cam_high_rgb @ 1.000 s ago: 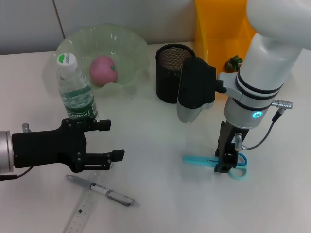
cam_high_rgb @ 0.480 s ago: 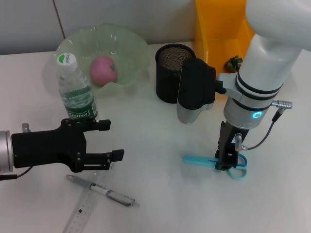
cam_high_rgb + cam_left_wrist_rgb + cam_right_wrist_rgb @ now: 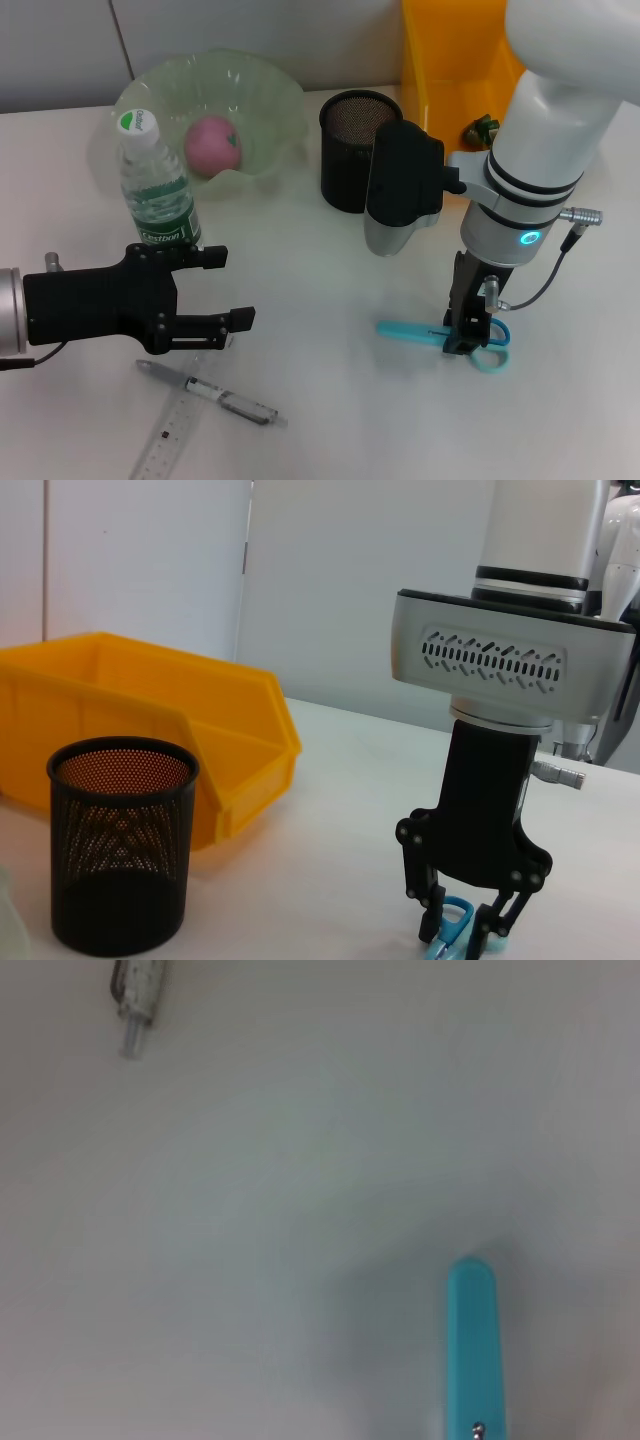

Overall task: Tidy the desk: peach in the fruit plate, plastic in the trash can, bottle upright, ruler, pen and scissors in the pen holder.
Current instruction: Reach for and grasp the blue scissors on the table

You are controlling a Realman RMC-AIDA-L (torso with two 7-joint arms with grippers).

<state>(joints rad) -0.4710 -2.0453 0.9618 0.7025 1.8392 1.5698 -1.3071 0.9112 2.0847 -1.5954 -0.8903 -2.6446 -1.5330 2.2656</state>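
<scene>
The light blue scissors (image 3: 410,331) lie flat on the white desk (image 3: 330,420), blade cover pointing left. My right gripper (image 3: 462,340) stands straight down over their handle end, closed on it, one finger on each side; the left wrist view shows it (image 3: 462,932) astride the blue handle (image 3: 455,920). My left gripper (image 3: 228,290) hovers open and empty beside the upright bottle (image 3: 155,190). The peach (image 3: 212,143) rests in the fruit plate (image 3: 270,95). Pen (image 3: 210,392) and ruler (image 3: 172,437) lie at the front left. The pen holder (image 3: 355,150) stands to the left of the trash can (image 3: 440,60).
A small green and brown item (image 3: 480,128) lies in the trash can. The right wrist view shows only the scissors' blade cover (image 3: 472,1340) and the pen's end (image 3: 135,1000) on bare desk. The right arm's black camera block (image 3: 405,185) hangs close to the mesh cup.
</scene>
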